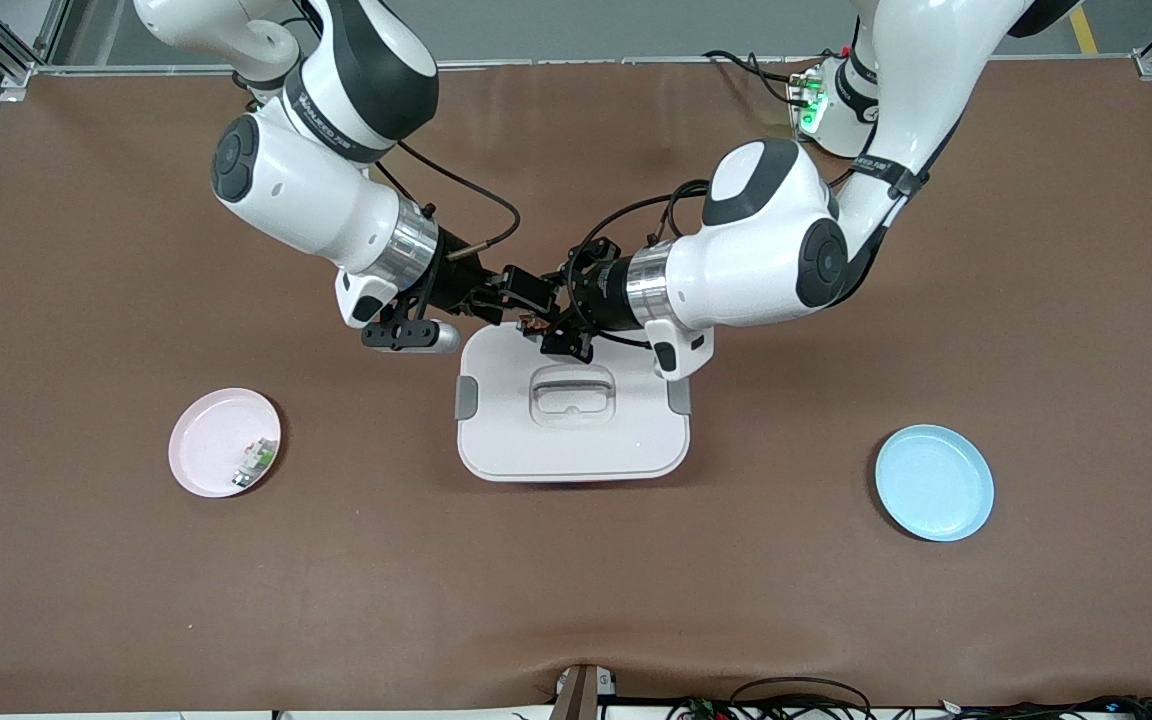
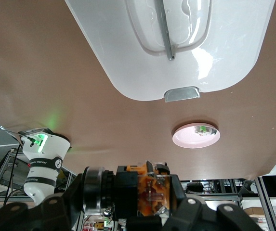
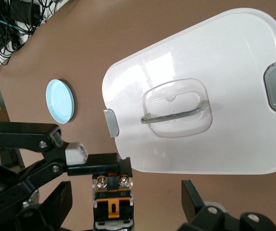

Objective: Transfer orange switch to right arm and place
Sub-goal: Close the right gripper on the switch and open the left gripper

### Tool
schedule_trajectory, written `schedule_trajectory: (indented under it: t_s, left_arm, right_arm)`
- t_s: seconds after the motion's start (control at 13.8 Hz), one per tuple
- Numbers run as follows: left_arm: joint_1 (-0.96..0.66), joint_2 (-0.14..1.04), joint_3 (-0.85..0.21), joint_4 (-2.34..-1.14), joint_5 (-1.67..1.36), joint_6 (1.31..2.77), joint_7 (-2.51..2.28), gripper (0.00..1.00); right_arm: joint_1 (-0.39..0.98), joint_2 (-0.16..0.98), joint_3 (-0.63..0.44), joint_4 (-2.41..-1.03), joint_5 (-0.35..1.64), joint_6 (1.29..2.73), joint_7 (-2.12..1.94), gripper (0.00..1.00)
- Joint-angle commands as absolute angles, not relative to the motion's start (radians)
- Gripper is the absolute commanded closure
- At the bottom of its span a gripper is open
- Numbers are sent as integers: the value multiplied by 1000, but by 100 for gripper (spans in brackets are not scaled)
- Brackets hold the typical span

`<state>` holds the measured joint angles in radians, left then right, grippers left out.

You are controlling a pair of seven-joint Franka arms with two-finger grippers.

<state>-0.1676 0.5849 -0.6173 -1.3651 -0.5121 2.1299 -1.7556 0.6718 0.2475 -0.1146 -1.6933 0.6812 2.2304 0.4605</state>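
The orange switch (image 1: 534,325), a small black block with an orange centre, hangs in the air between both grippers, over the edge of the white lidded box (image 1: 516,440) farthest from the front camera. My left gripper (image 1: 551,325) is shut on it. In the left wrist view the switch (image 2: 150,192) sits clamped between the fingers of my left gripper (image 2: 133,216). My right gripper (image 1: 508,297) is open. In the right wrist view its two fingers stand wide apart on either side of the switch (image 3: 111,202), not touching it, so my right gripper (image 3: 128,207) holds nothing.
A pink plate (image 1: 206,440) with a small white-and-green part (image 1: 254,462) lies toward the right arm's end. A blue plate (image 1: 934,482) lies toward the left arm's end. The white box has a handle (image 1: 573,392) on its lid and grey clips.
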Motion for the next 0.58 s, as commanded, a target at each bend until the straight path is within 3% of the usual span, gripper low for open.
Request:
schedule_trajectory:
  t_s: [0.0, 0.36, 0.43, 0.51]
  left_arm:
    - [-181, 595, -612, -1342, -526, 2137, -1769, 100]
    - [-181, 595, -612, -1342, -526, 2137, -1766, 100]
    - [-181, 595, -612, -1342, -526, 2137, -1766, 100]
    - [-181, 595, -612, -1342, -526, 2137, -1767, 100]
  right_arm:
    - [676, 249, -114, -1689, 693, 2241, 469, 0]
    - [681, 255, -112, -1686, 695, 2246, 468, 0]
    - [686, 259, -112, -1684, 695, 2253, 468, 8]
    - [687, 265, -112, -1683, 695, 2259, 468, 26]
